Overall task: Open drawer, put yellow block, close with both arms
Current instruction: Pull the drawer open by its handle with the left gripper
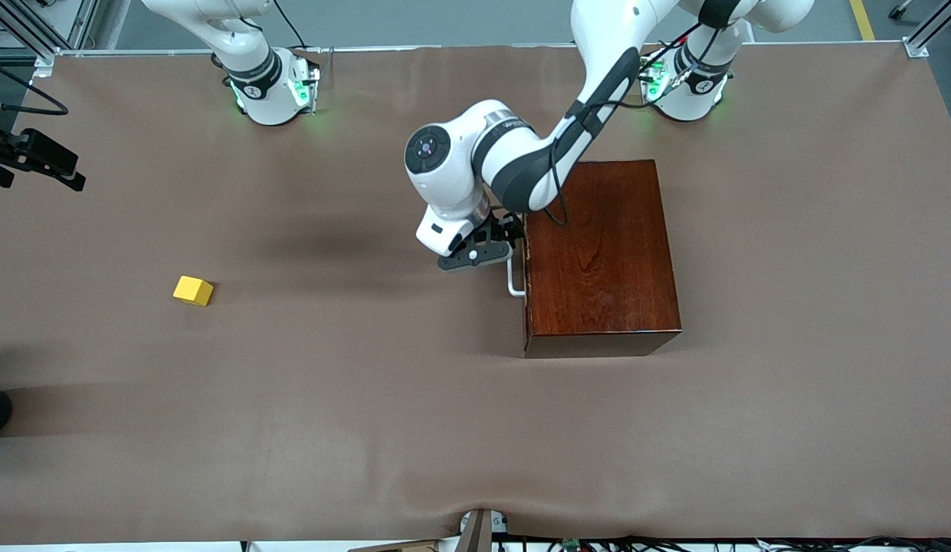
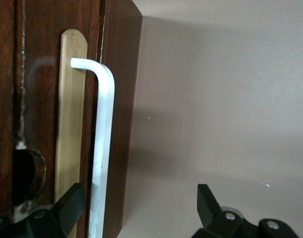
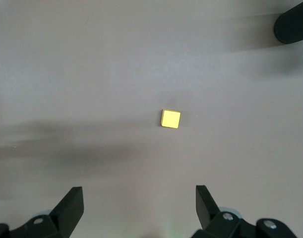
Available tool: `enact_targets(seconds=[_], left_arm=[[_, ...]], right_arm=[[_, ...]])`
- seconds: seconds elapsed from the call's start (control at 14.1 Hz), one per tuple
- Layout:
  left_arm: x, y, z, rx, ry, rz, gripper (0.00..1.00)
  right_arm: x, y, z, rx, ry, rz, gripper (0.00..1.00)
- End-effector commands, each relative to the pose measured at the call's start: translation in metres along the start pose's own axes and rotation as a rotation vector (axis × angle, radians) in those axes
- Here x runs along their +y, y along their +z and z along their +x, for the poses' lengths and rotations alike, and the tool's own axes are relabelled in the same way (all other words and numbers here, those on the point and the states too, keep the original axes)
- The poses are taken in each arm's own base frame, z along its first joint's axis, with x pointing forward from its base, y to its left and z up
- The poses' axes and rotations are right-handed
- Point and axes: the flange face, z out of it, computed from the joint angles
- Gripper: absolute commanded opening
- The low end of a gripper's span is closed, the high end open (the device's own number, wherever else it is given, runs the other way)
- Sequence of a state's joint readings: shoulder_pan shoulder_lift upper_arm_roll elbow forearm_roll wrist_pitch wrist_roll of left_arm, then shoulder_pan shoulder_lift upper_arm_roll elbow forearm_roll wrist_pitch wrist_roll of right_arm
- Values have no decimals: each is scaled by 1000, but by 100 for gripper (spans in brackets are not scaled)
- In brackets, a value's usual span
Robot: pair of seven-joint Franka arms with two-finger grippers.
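The dark reddish-brown wooden box [image 1: 601, 253] stands toward the left arm's end of the table, and its drawer [image 2: 42, 99] looks pushed in. Across the drawer front runs the white bar handle [image 1: 515, 282] [image 2: 104, 134]. My left gripper [image 1: 506, 234] [image 2: 140, 206] is open in front of the drawer, and the handle lies between its fingers [image 2: 72, 203], close to one of them. The yellow block [image 1: 193, 290] [image 3: 170, 118] lies on the cloth toward the right arm's end. My right gripper [image 3: 140, 203] hangs open and empty high above the block; the front view shows it at its left edge.
A brown cloth [image 1: 368, 399] covers the table and is wrinkled near its front edge. My black right gripper juts in at the right arm's end. A dark rounded object [image 3: 295, 22] shows at the edge of the right wrist view.
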State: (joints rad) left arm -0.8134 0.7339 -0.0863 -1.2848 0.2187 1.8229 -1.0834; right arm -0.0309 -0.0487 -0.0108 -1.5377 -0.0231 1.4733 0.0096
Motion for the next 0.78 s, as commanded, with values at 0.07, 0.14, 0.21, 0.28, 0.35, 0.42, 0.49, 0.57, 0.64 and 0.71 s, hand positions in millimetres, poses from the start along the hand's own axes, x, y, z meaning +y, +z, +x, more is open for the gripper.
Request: enact_targets(seconds=[0.07, 0.14, 0.21, 0.28, 0.35, 0.42, 0.49, 0.57, 0.64, 0.71], left_arm=[[2, 12, 8, 8, 16, 30, 100], [1, 14, 11, 5, 9, 30, 100], [1, 14, 11, 4, 9, 28, 100], [2, 13, 11, 6, 8, 21, 100], [3, 12, 11, 7, 5, 14, 100], [4, 12, 12, 12, 3, 5, 100], [6, 10, 12, 20, -1, -10, 100], [8, 9, 13, 29, -3, -30, 100], [11, 10, 14, 34, -3, -45, 100], [13, 11, 15, 39, -4, -58, 100]], right_arm=[[3, -1, -1, -4, 16, 6, 100], [4, -2, -1, -3, 17, 6, 100], [4, -1, -1, -4, 17, 6, 100], [4, -1, -1, -4, 17, 6, 100], [5, -1, -1, -4, 19, 6, 100], [6, -1, -1, -5, 20, 6, 100], [6, -1, -1, -5, 20, 6, 100], [6, -1, -1, -5, 20, 6, 100], [6, -1, -1, -5, 20, 6, 100], [6, -1, -1, -5, 20, 6, 100]])
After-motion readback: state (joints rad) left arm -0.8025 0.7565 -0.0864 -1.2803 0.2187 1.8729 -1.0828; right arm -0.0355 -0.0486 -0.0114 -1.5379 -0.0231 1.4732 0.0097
